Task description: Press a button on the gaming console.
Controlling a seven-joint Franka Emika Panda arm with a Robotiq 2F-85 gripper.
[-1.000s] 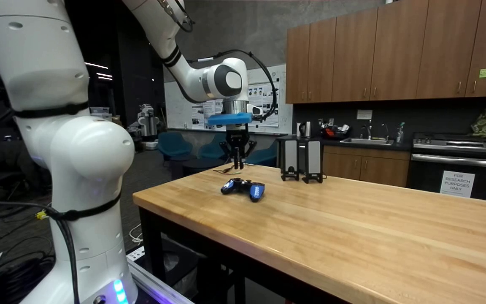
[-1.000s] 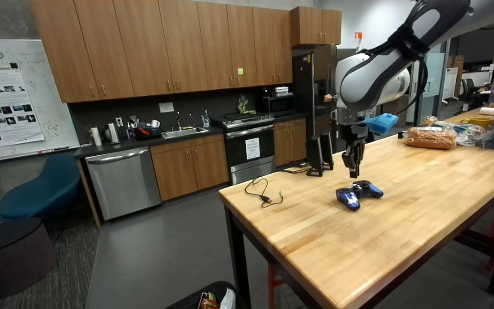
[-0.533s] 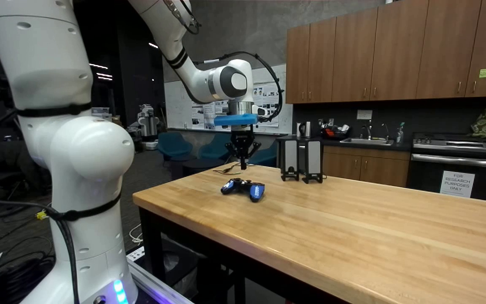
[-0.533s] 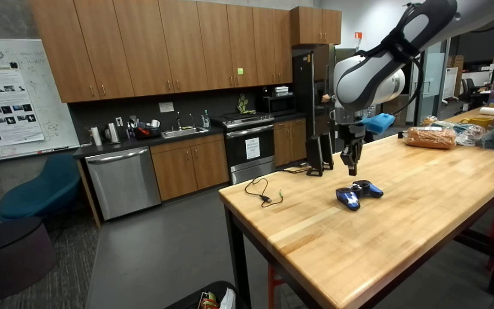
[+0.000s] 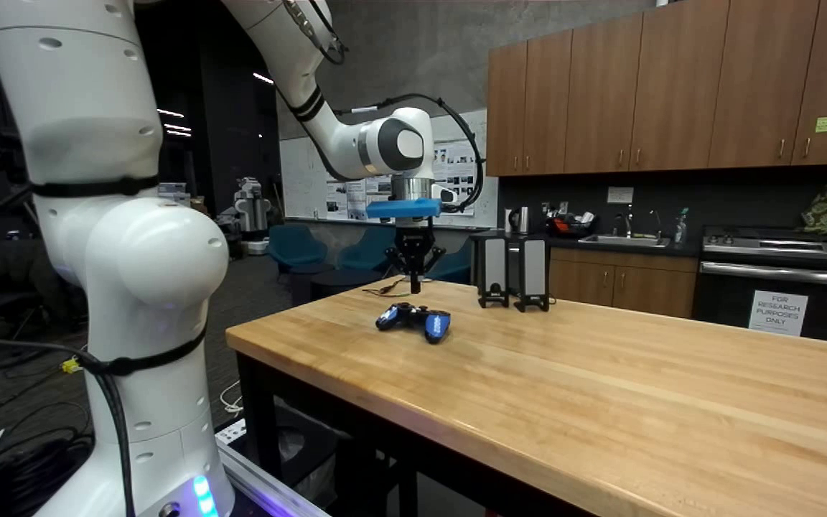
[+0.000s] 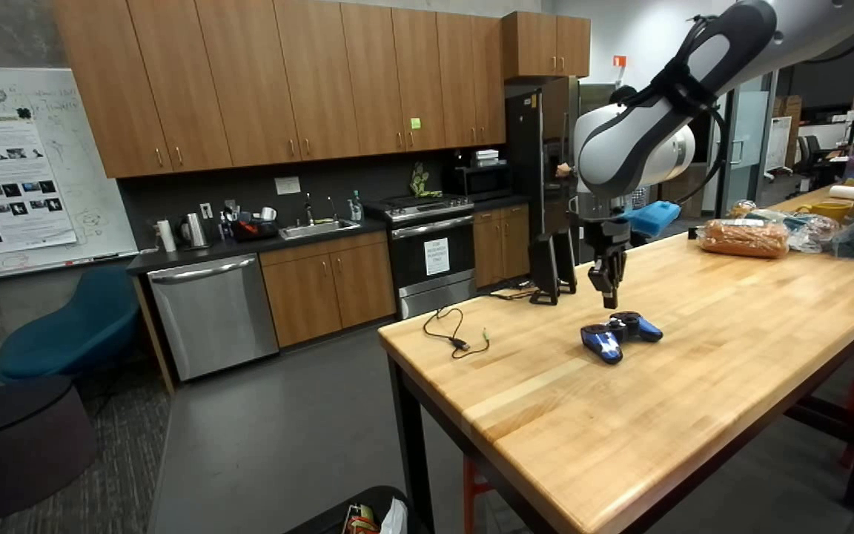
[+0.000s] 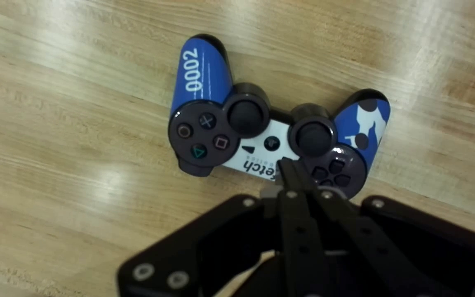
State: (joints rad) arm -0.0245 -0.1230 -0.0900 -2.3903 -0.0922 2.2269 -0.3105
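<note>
The gaming console is a black controller with blue grips, lying flat on the wooden table in both exterior views (image 5: 413,316) (image 6: 622,329). In the wrist view the controller (image 7: 276,130) shows its face: symbol buttons (image 7: 201,138) at left, two sticks, a round centre button (image 7: 271,143), and a direction pad (image 7: 331,172) at right. My gripper (image 7: 291,163) is shut and empty, its fingertips together. They cover part of the controller's white label and the area beside the direction pad. In both exterior views the gripper (image 5: 415,289) (image 6: 610,304) hangs above the controller, with a visible gap.
Two upright speakers (image 5: 493,269) (image 6: 543,271) stand on the table near the controller. A thin cable (image 6: 459,343) lies near the table's corner. Bagged bread (image 6: 744,239) and other packages sit farther along the table (image 5: 600,402). A blue block (image 5: 403,208) is fixed at my wrist.
My gripper has shifted a little to the right in an exterior view and then come slightly lower. Its fingers look closer together than a second ago. The controller has not moved.
</note>
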